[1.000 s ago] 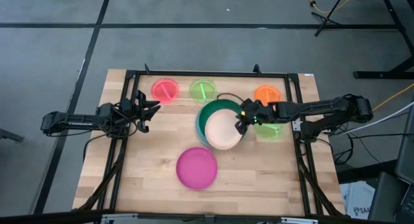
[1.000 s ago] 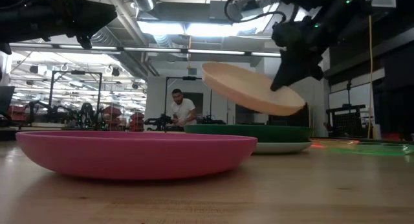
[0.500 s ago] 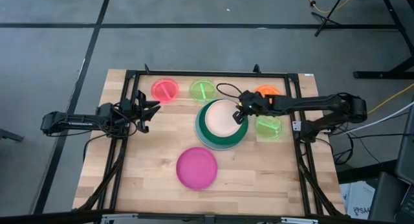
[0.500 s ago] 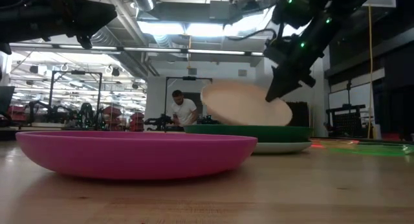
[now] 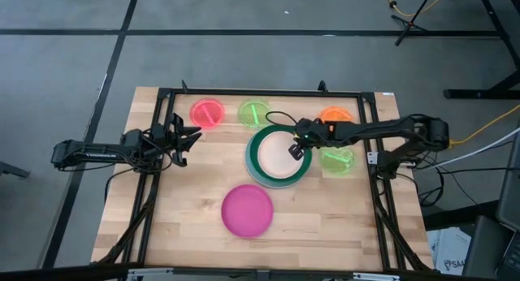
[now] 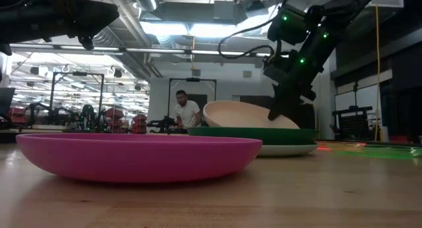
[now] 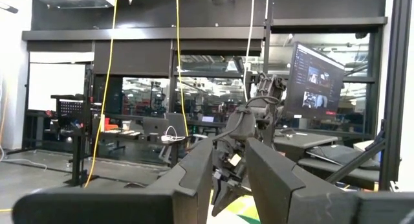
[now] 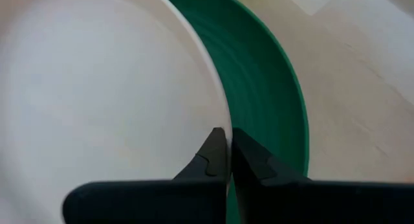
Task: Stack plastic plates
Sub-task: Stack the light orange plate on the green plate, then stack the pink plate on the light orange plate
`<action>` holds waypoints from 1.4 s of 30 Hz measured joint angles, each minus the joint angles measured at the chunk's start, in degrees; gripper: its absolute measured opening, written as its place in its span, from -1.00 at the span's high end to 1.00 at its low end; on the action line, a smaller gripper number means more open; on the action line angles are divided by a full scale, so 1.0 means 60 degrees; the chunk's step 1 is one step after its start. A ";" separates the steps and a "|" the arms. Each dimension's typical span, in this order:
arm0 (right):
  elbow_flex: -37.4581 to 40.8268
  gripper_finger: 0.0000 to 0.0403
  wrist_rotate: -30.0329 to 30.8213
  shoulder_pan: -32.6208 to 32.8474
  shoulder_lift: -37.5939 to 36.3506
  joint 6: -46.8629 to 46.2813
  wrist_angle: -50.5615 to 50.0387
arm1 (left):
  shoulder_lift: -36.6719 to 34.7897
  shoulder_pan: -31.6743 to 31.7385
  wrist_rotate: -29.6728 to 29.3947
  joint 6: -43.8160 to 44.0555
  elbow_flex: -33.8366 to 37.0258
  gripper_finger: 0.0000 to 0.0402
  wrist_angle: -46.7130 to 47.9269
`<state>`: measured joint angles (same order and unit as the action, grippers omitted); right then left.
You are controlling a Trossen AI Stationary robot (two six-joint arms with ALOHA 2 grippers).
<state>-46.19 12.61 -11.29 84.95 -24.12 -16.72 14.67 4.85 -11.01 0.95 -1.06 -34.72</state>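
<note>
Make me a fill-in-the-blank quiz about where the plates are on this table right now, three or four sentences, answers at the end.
1. The right gripper pinches the rim of the ____ plate.
2. That plate sits tilted inside the dark ____ plate.
3. The plate lying alone near the table's front edge is ____.
4. The left gripper hovers holding ____.

Missing words: peach; green; magenta; nothing

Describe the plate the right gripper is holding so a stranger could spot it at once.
Look to the middle of the wooden table, where the large plates are stacked. The peach plate lies on top inside the dark green plate, its rim pinched by the right gripper. It is the only pale, cream-toned plate.
</note>
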 joint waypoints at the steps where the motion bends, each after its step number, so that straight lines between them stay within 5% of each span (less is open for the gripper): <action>1: 0.0000 1.00 0.0002 0.0000 0.0046 0.0000 0.0040 | -0.0003 0.0003 -0.0003 0.0000 0.0000 0.57 -0.0003; 9: 0.0000 0.97 0.0045 0.0000 0.0408 0.0000 0.0114 | -0.0003 -0.0001 0.0000 -0.0004 0.0000 0.57 0.0001; 23: -0.0032 0.42 0.0053 0.0000 0.0597 0.0228 0.0125 | -0.0003 -0.0001 -0.0003 -0.0007 0.0000 0.57 0.0001; 42: -0.1672 0.39 -0.0428 0.1457 0.0600 0.1097 0.0077 | -0.0003 0.0003 -0.0006 0.0000 0.0000 0.57 0.0002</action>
<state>-56.23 10.05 -2.55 88.55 -17.54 -16.26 14.66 4.86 -11.04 0.95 -1.06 -34.71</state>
